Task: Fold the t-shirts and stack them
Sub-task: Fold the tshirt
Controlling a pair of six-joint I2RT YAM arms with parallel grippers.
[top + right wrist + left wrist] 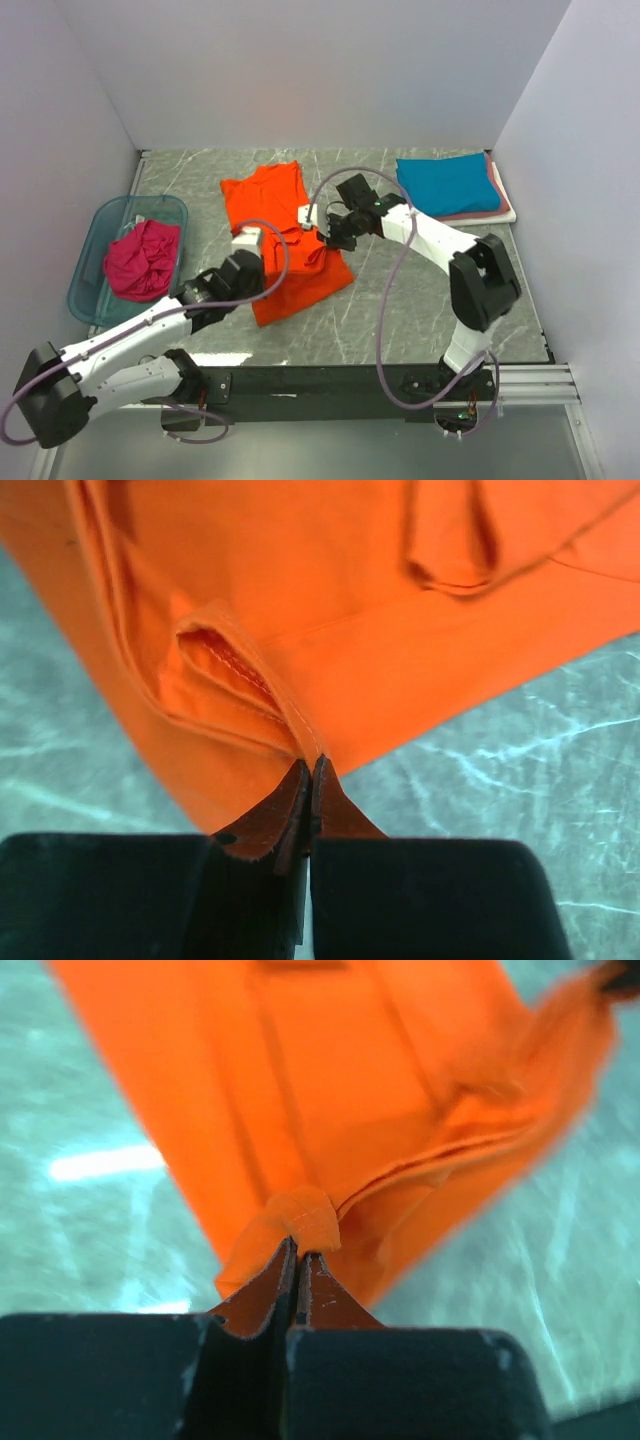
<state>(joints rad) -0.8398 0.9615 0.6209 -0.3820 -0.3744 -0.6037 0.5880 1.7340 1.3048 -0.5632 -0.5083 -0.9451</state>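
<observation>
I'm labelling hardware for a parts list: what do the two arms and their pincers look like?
The left arm and right arm have white shells with black joints; a pale lilac cable loops along each. The left pincer and right pincer have two dark tapered fingers on a black block.

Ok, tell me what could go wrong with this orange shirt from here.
1. The left jaws and right jaws each pinch only a small bunch of the orange t-shirt; it may slip out if pulled.
2. The cloth is bunched and creased between them, so the fold could land crooked.
</observation>
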